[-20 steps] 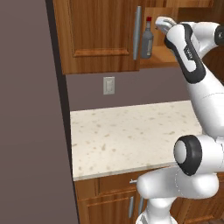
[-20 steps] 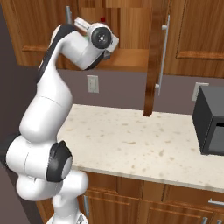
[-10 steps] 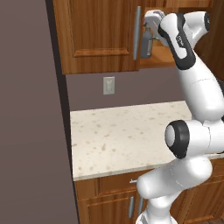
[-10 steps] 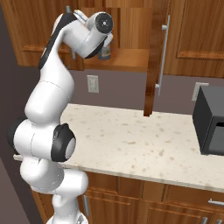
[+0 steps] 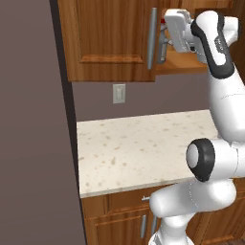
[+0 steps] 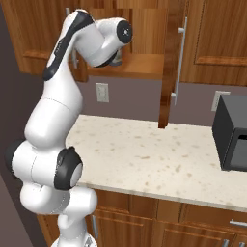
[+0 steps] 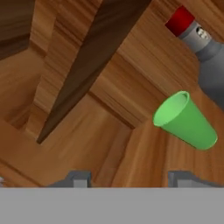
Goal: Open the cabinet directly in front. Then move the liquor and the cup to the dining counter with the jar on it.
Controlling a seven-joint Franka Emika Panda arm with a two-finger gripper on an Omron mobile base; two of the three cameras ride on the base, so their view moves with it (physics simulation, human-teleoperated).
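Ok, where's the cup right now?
In the hand view the cup sits right of centre on the cabinet shelf, just beside the liquor, ahead of the right fingertip.

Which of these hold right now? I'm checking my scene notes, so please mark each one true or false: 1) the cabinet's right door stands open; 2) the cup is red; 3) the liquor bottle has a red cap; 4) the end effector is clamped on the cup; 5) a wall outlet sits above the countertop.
1. True: the cabinet has its right door swung out.
2. False: the cup is green.
3. True: the liquor has a red cap.
4. False: the end effector has nothing between its fingertips; the cup lies beyond them.
5. True: the outlet is above the countertop.
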